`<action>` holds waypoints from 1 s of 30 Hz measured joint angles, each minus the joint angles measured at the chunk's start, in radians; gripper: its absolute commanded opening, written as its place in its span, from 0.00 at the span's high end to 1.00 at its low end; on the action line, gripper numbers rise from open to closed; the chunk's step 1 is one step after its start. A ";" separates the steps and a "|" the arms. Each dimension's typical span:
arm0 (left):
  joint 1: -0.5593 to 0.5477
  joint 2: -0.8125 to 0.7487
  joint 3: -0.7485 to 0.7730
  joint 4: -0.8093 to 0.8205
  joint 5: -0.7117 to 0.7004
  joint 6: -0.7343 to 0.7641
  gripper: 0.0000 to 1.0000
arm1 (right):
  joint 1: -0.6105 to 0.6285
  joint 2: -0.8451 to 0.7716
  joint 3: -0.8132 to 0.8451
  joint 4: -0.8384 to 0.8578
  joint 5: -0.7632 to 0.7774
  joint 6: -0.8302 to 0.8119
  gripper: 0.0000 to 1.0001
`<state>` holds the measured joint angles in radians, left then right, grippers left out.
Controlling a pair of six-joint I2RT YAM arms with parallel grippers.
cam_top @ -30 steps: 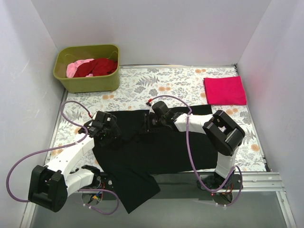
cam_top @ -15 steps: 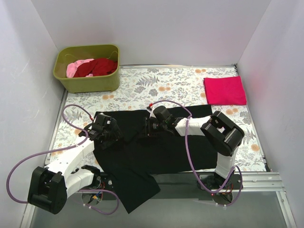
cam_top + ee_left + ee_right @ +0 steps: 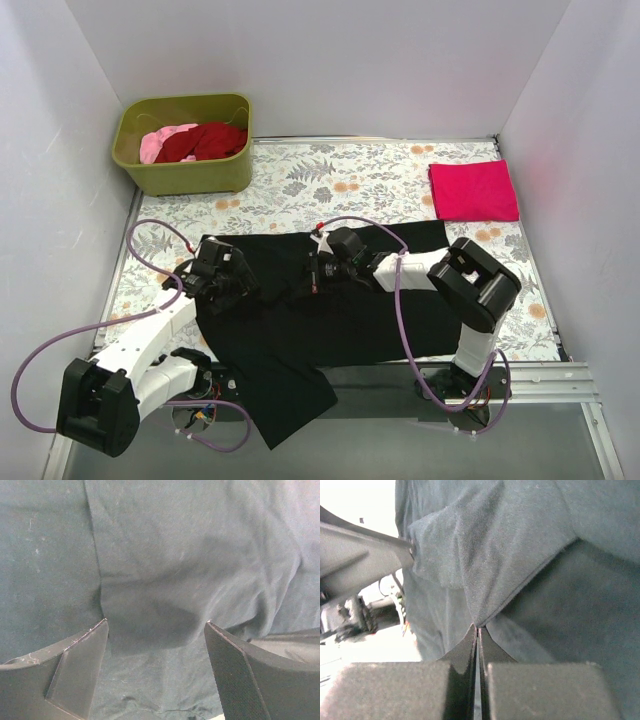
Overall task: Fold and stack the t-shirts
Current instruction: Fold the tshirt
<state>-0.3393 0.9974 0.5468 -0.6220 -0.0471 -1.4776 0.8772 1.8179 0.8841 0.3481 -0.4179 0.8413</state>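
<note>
A black t-shirt (image 3: 350, 310) lies spread across the near half of the table, one corner hanging over the front edge. My left gripper (image 3: 228, 283) hovers open over its left part; in the left wrist view the fingertips (image 3: 156, 621) stand wide apart above rumpled black cloth (image 3: 175, 555). My right gripper (image 3: 318, 270) is at the shirt's upper middle. In the right wrist view its jaws (image 3: 479, 626) are shut on a pinched fold of the black cloth (image 3: 510, 540). A folded magenta-pink t-shirt (image 3: 474, 190) lies at the far right. A dark red t-shirt (image 3: 210, 140) and a pale pink one (image 3: 160, 143) sit in the tub.
The olive-green tub (image 3: 190, 178) stands at the far left corner. The floral table cloth (image 3: 340, 180) shows between tub and magenta shirt. White walls close in the left, back and right sides. Purple cables loop from both arms.
The right gripper has closed on a fold of the black shirt and shifted slightly toward the near edge. The left gripper has opened a little wider over the shirt's left part.
</note>
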 measured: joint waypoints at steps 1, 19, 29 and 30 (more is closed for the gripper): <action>0.000 0.000 0.011 -0.013 -0.002 0.001 0.28 | 0.000 -0.011 -0.011 -0.001 -0.008 0.009 0.99; 0.000 -0.013 0.015 -0.054 0.033 -0.053 0.22 | -0.025 -0.012 0.021 -0.001 -0.095 0.046 0.99; 0.000 0.029 0.000 -0.046 0.073 -0.076 0.22 | -0.034 -0.008 0.037 -0.001 -0.110 0.046 0.99; 0.000 0.031 -0.002 -0.043 0.079 -0.077 0.22 | -0.035 -0.008 0.037 -0.001 -0.109 0.046 0.99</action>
<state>-0.3393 1.0279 0.5449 -0.6651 0.0322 -1.5551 0.8425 1.8095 0.9207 0.3473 -0.5274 0.8871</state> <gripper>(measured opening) 0.781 0.020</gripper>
